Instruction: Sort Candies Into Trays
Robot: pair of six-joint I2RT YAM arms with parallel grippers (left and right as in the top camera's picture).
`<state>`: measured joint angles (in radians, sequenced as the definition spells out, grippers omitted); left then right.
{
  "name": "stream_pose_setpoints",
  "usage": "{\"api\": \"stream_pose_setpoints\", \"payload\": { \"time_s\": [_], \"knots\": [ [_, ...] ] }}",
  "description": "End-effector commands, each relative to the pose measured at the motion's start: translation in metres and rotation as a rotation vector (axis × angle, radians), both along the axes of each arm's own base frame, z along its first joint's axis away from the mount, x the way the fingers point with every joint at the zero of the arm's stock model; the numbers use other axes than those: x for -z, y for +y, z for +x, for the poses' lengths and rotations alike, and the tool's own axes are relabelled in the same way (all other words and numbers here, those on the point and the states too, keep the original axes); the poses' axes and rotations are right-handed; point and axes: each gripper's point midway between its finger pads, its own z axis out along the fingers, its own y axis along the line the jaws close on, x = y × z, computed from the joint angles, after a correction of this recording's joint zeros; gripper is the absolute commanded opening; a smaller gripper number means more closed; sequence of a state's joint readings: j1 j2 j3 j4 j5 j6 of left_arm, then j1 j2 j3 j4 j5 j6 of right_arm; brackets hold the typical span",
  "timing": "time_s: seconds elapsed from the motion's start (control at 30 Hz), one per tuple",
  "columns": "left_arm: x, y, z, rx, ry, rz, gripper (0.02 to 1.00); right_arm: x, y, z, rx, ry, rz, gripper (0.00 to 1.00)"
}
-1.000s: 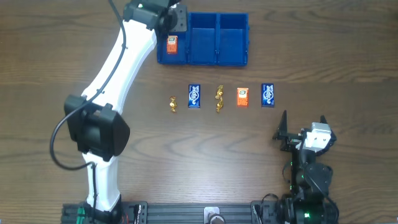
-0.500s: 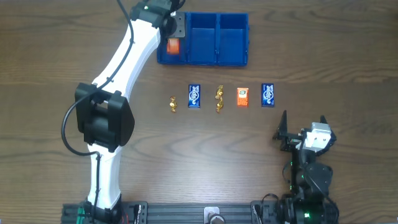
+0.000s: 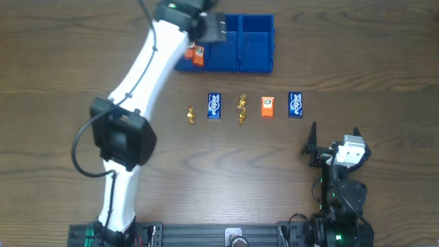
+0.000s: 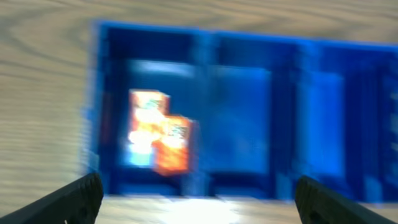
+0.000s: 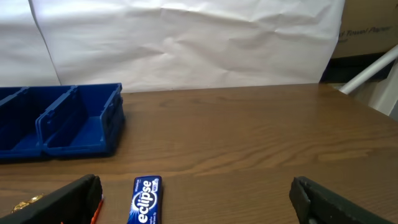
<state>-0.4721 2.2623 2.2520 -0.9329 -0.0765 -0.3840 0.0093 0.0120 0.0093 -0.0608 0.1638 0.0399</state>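
Left hand wide open over blue tray; two orange candies in end compartment, lengthwise along it.

Two packets are set touching in the left compartment of the tray. A row of five candies is laid on the table in front of the tray, along its front wall. The left gripper is held above the tray; the right gripper is placed well in front of it.
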Motion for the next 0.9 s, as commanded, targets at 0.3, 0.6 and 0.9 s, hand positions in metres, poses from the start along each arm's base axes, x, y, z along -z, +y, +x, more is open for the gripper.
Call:
{"api": "stream_pose_setpoints", "payload": {
  "time_s": [0.3,0.6,0.9],
  "knots": [
    [0.103,-0.161,-0.135,0.015,0.276,-0.019,0.915,0.000,-0.001,0.000,0.003,0.002,-0.007,0.998],
    [0.134,-0.171,-0.139,0.027,0.305,-0.011,0.884,0.001,-0.001,0.000,0.003,0.002,-0.007,0.998],
    [0.159,-0.174,-0.144,0.078,0.316,0.039,0.875,0.000,-0.001,0.000,0.003,0.002,-0.007,0.998]
  ]
}}
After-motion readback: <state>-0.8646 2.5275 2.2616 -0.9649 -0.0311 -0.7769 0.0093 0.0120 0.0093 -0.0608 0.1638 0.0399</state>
